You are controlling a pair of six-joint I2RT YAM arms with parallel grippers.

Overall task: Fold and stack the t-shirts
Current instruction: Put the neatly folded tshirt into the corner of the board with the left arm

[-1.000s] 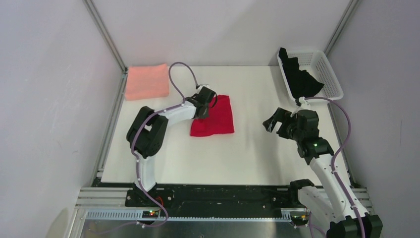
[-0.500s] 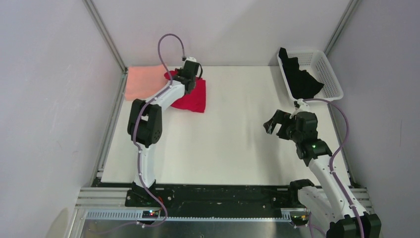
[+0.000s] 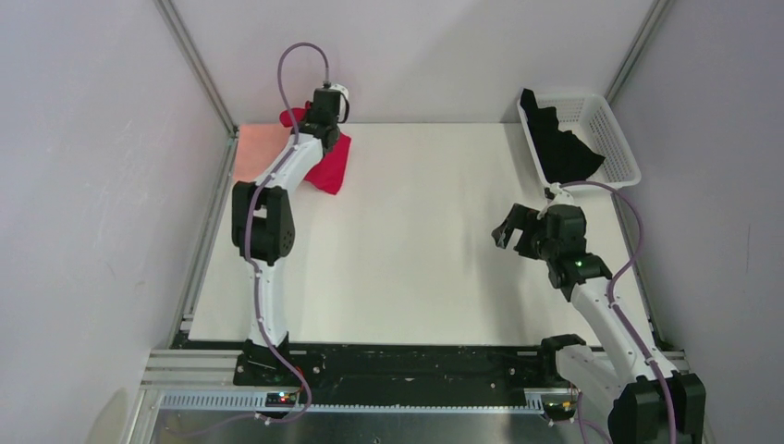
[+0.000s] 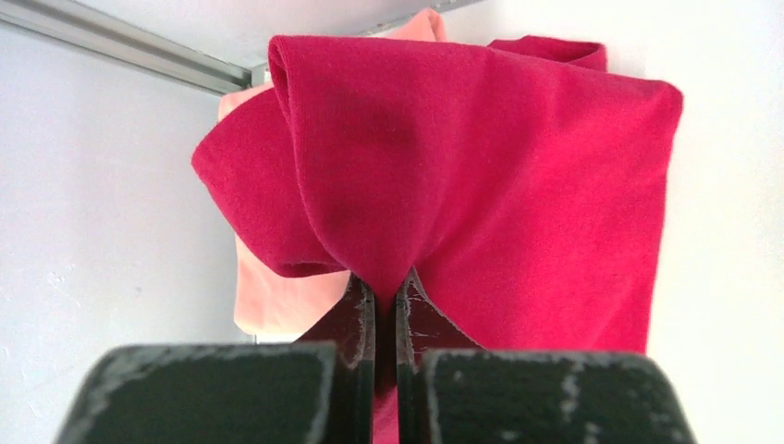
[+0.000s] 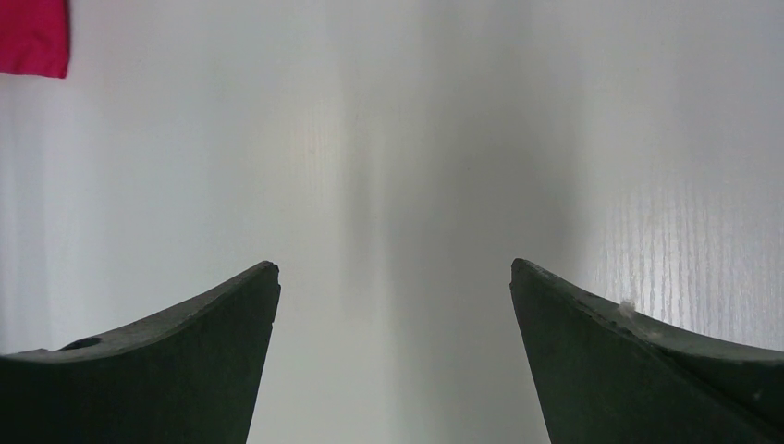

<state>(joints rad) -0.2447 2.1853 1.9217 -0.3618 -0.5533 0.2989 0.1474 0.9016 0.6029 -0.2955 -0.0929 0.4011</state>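
Your view: red t-shirt [image 4: 499, 185] plain crimson; salmon-pink t-shirt [image 3: 251, 157] at 11 o'clock; black t-shirt [image 3: 559, 148] in white mesh basket [image 3: 618, 139], 1 o'clock; tabletop [image 3: 425, 250] white.

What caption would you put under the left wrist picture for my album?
Left claw pinching the red shirt, with the pink shirt peeking out behind.

Table [image 3: 416, 268], layout. The folded t-shirt [image 3: 251, 153] lies flat in the far left corner, against the left rail. The left gripper [image 4: 384, 291] sits at the far side, above that shirt's right edge. The held t-shirt [image 3: 329, 166] is pinched between its fingers and hangs from it, partly over the folded t-shirt and partly over bare table just to the right. The basket [image 3: 618, 139] stands at the far right corner, and the third t-shirt [image 3: 559, 153] lies in its left part. The right gripper [image 3: 510, 231] hovers over the table's right side, nearer than the basket and well apart from all cloth.
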